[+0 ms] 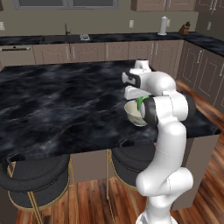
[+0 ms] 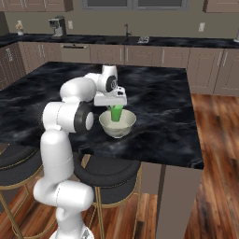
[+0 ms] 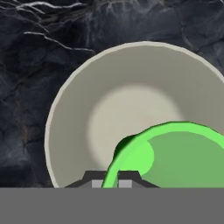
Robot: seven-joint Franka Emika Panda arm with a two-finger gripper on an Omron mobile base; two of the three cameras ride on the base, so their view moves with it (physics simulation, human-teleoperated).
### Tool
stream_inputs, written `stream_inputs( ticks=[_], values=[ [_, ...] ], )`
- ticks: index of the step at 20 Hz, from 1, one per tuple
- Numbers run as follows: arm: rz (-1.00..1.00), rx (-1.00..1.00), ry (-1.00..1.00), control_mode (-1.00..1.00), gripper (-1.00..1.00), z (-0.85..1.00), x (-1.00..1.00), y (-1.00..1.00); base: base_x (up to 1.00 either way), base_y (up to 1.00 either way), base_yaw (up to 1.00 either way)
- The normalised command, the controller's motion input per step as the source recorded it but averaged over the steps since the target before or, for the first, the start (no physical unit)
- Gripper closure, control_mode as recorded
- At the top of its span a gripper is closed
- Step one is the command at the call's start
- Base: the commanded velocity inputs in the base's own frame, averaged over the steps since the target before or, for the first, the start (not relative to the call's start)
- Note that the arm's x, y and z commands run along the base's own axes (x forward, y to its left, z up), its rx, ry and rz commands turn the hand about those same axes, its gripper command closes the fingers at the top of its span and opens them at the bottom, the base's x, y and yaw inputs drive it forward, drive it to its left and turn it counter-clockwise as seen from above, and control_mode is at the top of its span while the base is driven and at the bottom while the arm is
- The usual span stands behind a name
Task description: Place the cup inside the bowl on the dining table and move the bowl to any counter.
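I see the white arm reaching forward over the large island dining table [image 2: 158, 107], whose glossy black marble top is veined with white. Near the table's front edge sits the round, off-white bowl [image 2: 117, 124] with deep curved sides, resting upright on the marble.

The two-finger gripper [image 2: 115, 108] hangs directly above the bowl, pointing down. It grips the small, bright green plastic cup [image 2: 115, 113] by its rim: in the hand view one dark fingertip [image 3: 127, 177] sits inside the green wall and the other outside it, the jaws pinched on the thin rim between them. The cup stands upright, its long axis vertical, mouth facing up toward the hand and its narrower base pointing down into the bowl. From the right base view its lower part dips below the bowl's rim. I cannot tell whether the base touches the bowl's floor.

In the hand view I look straight down into the cup's open mouth, which lies toward one side of the bowl's pale inner hollow rather than at its centre.

Along the far wall runs the black marble counter [image 2: 186, 43] over beige-brown cabinet doors. Round black-cushioned stools [image 2: 109, 175] on gold legs stand under the table's near edge.
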Motion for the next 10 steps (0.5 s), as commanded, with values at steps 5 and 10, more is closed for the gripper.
stream_inputs(
  ticks=[5, 10],
  values=[
    [0.00, 0.00, 0.00, -1.00, 1.00, -0.21, 0.00, 0.00, 0.00, 0.00, 0.00],
    [0.00, 0.00, 0.00, -1.00, 1.00, -0.18, 0.00, 0.00, 0.00, 0.00, 0.00]
  ],
)
